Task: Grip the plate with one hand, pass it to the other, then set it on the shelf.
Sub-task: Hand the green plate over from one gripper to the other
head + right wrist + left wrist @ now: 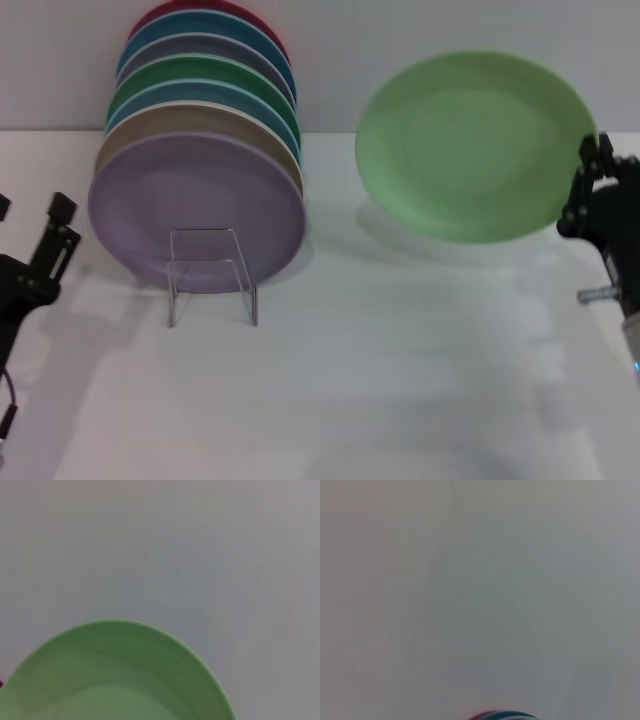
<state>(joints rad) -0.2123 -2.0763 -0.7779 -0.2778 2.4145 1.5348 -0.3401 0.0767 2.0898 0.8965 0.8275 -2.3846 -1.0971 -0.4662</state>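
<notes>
I count one pale green plate (475,145) held up off the white counter (400,380) at about two o'clock in my head view, its right edge clamped in the right gripper (590,185). The left gripper (45,245) sits at nine o'clock, released and holding nothing. One metal wire shelf (212,275) stands at ten o'clock, carrying a leaning row of seven plates (200,130), lilac (195,210) in front. My right wrist view shows only the green plate's rim (120,675) against blank white; my left wrist view shows just a sliver of red and teal rim (502,715).
</notes>
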